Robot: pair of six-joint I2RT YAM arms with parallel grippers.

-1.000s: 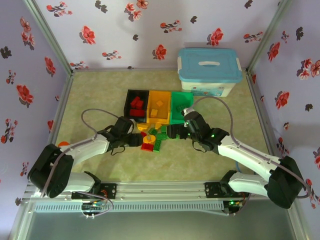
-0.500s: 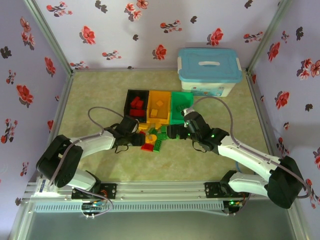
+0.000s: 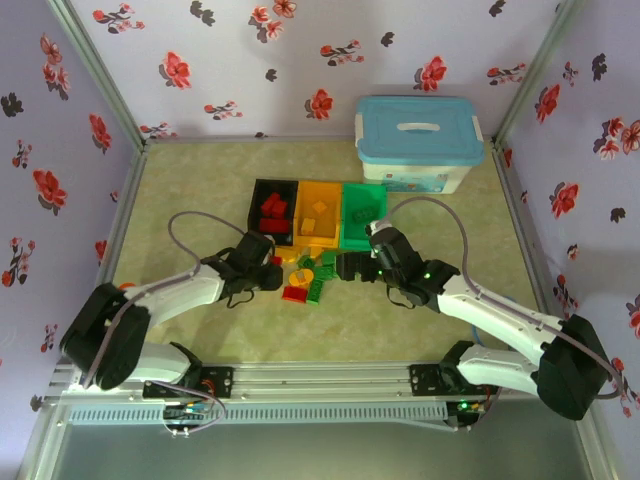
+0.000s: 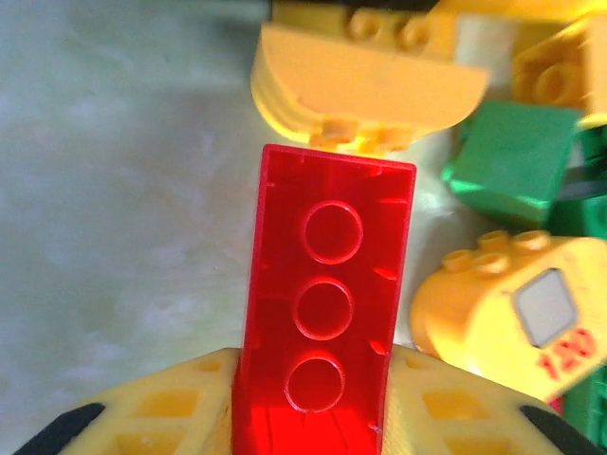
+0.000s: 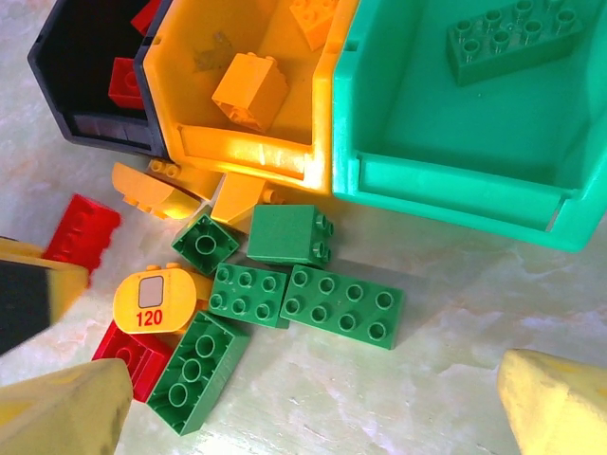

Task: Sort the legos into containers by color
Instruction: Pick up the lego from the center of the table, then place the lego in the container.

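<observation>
Quick progress check: the bench (image 3: 200,190) has the big white tub (image 3: 418,140) parked at about 1 o'clock, and it's not part of the job. The three bins sit mid-bench in a row, touching side by side: black bin (image 5: 100,128), orange-yellow bin (image 5: 247,152) and green bin (image 5: 446,185). I'd call this maybe a third to halfway done. The black one has a few red pieces (image 5: 123,81) in it, the orange-yellow one has two orange bricks (image 5: 248,90), and the green one has just a single long green brick (image 5: 512,38). The left pincer (image 4: 308,412) comes in from the 9 o'clock side of the loose stuff and is clenched on a red brick (image 4: 327,303), hollow underside facing the wrist camera. I can't tell if it's off the bench yet, but my guess is it's headed for the black bin up at 12 o'clock. The right pincer (image 5: 313,408) hangs over from the 3 o'clock side, spread wide with nothing in it. The loose pile of legos (image 3: 305,278) sits on the bench at 6 o'clock of the bins, right up against their front walls. As far as I can count, what's left to sort is five green bricks (image 5: 346,305), a couple of orange pieces (image 5: 152,190), a rounded yellow piece marked 120 (image 5: 152,299) and a second red brick (image 5: 133,351).
</observation>
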